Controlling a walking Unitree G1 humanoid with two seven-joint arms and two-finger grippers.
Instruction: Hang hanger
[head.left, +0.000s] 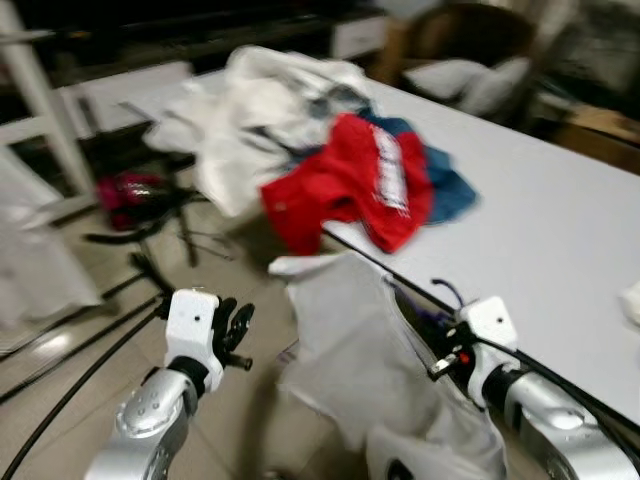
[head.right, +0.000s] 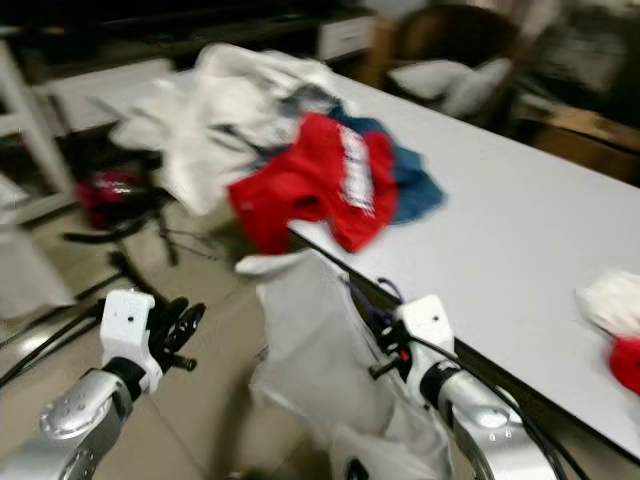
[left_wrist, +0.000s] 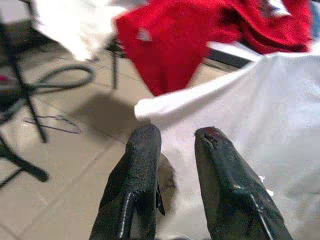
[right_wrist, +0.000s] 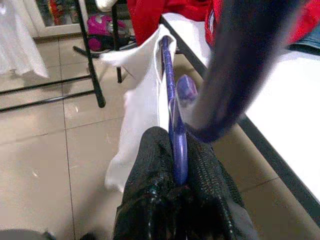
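Two grippers are in view at the near edge of the scene. The right gripper (right_wrist: 177, 165) is clenched on the thin purple plastic hanger (right_wrist: 172, 105), its two black fingers pinched either side of the bar near the hook. A white cloth garment (head.left: 365, 360) hangs from that hanger, draped between the two silver arms and just beside the table edge. The left gripper (left_wrist: 175, 145) hovers close against the garment's near side with its fingers parted and nothing between them.

Assessment of handling: the hanger appears light and stiff but narrow, so it could twist in a two-finger pinch; the garment is soft and loose and will swing and drag. The hold near the hook looks the soundest point, since the cloth covers the arms of the hanger.

Beyond the grippers stands the white flat-topped table (head.left: 560, 230), carrying a heap of clothing: a red garment with white lettering (head.left: 350, 180), a blue one (head.left: 450, 185) under it, and white fabric (head.left: 250, 110) behind. On the tiled floor to the left lie black cables (head.left: 90, 340) and black stand legs (right_wrist: 92, 65); a white frame upright (head.left: 45, 100) rises further off. The table edge and the cables are the probable obstructions. Head views are blurred.
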